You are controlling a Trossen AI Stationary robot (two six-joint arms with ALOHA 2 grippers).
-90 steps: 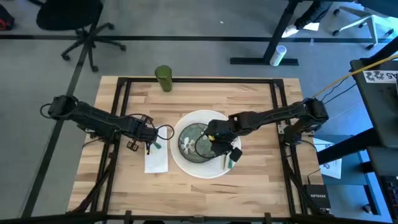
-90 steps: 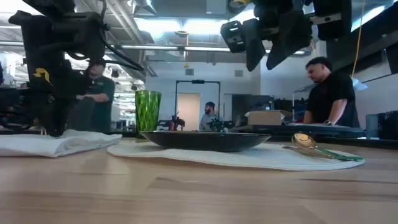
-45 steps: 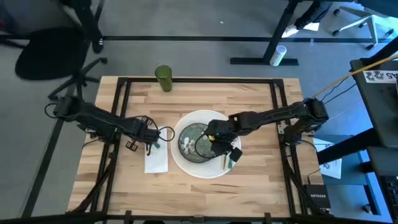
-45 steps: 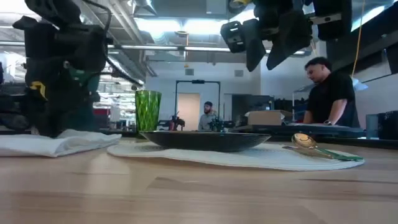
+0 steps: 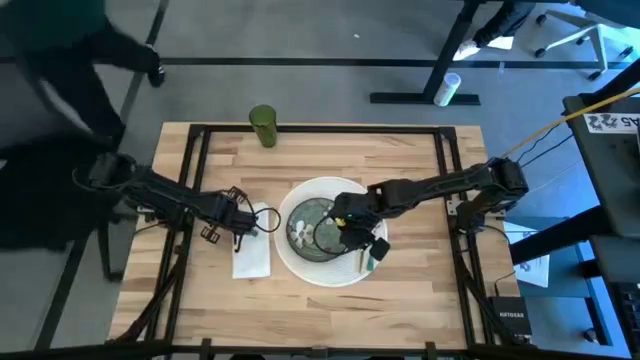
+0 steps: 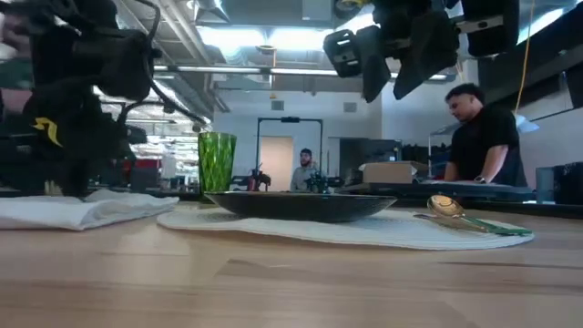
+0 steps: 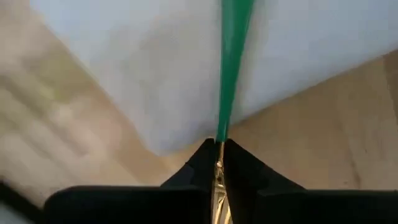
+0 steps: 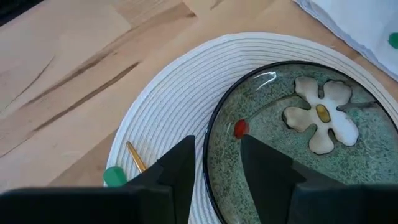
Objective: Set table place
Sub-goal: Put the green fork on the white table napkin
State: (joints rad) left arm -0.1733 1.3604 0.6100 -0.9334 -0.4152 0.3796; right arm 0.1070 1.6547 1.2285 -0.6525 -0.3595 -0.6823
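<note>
On the light-wood butcher-block table [image 5: 400, 290], the white woven placemat [image 5: 300, 265], green floral plate [image 5: 312, 228] and spoon [image 5: 366, 262] sit mid-table, the right gripper [image 5: 352, 232] hovers empty and parted above them, and the left gripper [image 5: 240, 224], pinching 1 green-handled utensil [image 7: 231, 68], lowers it onto the white napkin [image 5: 252, 260].

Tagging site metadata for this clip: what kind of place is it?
Probably a robotics lab or open workshop. Office chair and desk legs on a grey floor around the table, exposed ceiling ducts, people at benches behind.

One cup [image 5: 263, 126], one plate [image 5: 312, 229], one placemat [image 5: 301, 264], one napkin [image 5: 252, 258], one spoon [image 6: 453, 211]
</note>
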